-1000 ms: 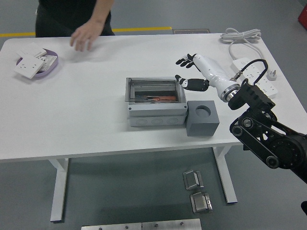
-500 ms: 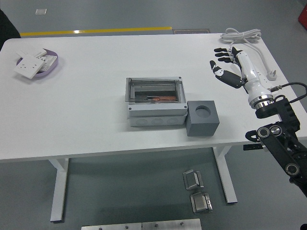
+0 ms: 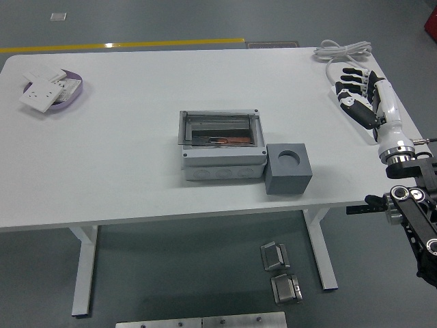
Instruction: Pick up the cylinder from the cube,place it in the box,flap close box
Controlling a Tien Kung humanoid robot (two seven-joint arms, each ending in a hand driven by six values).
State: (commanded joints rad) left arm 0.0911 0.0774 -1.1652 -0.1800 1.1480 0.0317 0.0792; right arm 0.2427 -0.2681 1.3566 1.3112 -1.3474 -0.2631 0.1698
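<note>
Nearest the desk's front edge, at about 5 o'clock from its middle, sits the grey cube, its round socket on top showing empty. Touching or just beside its left side stands the grey box, see-through lid down over it, so the interior shows through. Inside lies something reddish-brown and flat-looking; this may be the cylinder, resting where the task wants it, though the shape is too small to tell for sure. If so, nothing is judged to remain to be done.

Farther right, at 3 o'clock, the right robot hand hangs over the desk's edge with fingers loosely spread, holding nothing, well apart from the box. Beyond it, at 1 o'clock, a white cable lies coiled. Far off at 10 o'clock a purple dish carries white switch plates, clear of the working area.
</note>
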